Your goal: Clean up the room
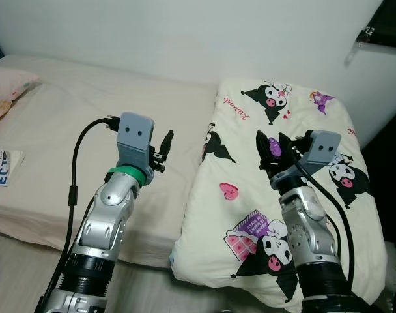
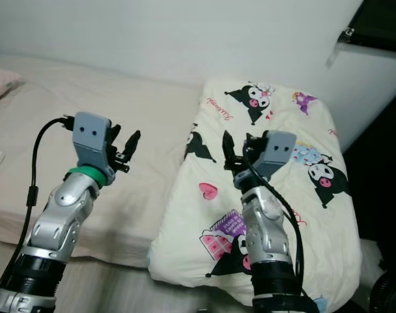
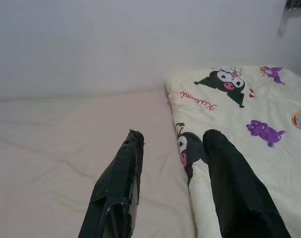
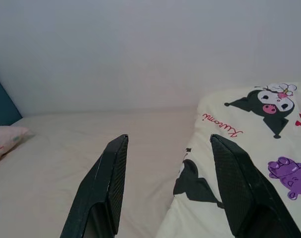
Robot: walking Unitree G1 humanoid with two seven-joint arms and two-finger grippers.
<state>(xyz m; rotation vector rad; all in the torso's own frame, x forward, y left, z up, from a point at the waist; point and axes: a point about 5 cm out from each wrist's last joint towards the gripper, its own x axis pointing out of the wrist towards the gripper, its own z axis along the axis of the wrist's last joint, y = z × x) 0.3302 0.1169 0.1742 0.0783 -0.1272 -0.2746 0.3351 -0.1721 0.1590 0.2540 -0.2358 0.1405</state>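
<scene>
A cream folded quilt printed with black cartoon characters, pink hearts and purple figures (image 1: 282, 189) lies on the right half of a bed with a plain beige fitted sheet (image 1: 87, 130), its near end hanging over the bed's front edge. This quilt is the landmark for everything else.

The left gripper (image 1: 164, 151) is raised above the bare sheet, just beside the quilt's left edge and apart from it. Its two long black fingers (image 3: 118, 193) stand spread with a clear gap between them, and nothing sits in that gap; in the left wrist view one finger lines up with the sheet and the other with the quilt's edge. It touches neither.

The right gripper (image 1: 274, 151) is raised over the quilt, above its middle part. Its fingers (image 4: 103, 183) are also wide apart and hold nothing; the right wrist view looks between them at the sheet and the quilt's left border beyond. The fingertips are clear of the fabric.

Far to the left of the quilt, at the head of the bed, rests a pale pink patterned pillow (image 1: 9, 88), and nearer the front edge lies a white booklet with blue lettering (image 1: 2, 167) flat on the sheet. A white wall (image 1: 185, 39) runs behind the bed.
</scene>
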